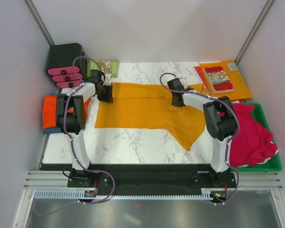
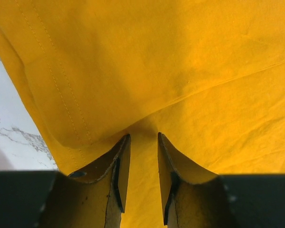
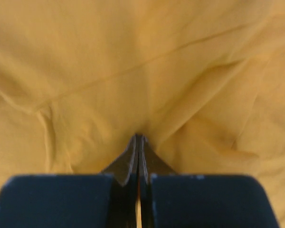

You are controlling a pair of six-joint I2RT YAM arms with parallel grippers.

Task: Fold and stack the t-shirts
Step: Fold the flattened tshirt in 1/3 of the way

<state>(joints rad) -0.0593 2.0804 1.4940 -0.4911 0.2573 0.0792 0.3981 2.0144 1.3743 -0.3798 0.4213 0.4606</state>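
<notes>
Table: your white, grey-veined marble table (image 1: 133, 145) fills the middle of the top view, with a black base rail along its near edge where both arms are bolted.
Room: plain pale walls close the cell in at the left, far and right sides, and a slim metal upright runs up each far corner.
Mustard t-shirt (image 1: 142, 111): it lies partly folded across the middle of the table. Its far edge runs between your two tools, and one corner droops toward the near right.
Left tool (image 2: 143, 137): it is at the shirt's far-left edge near a stitched hem. The fingers stand apart with mustard cloth showing in the gap.
Right tool (image 3: 139, 138): it is at the shirt's far-right part. The fingers are pressed together on a pinch of the mustard cloth, with creases fanning out from the tips.
Red-orange t-shirt (image 1: 50, 111): it sits at the table's left edge, partly behind your left arm, with a blue cloth edge (image 1: 48, 130) showing beneath it.
Crimson-pink t-shirts (image 1: 249, 135): these are heaped loosely in the green tray (image 1: 270, 164) off the right side and spill over its rim.
Far right corner: an orange folder (image 1: 240, 88) lies here with a comic book (image 1: 218, 78) on top.
Far left corner: a black box (image 1: 64, 54) stands here, with pink oval pieces (image 1: 64, 78) in front of it.
</notes>
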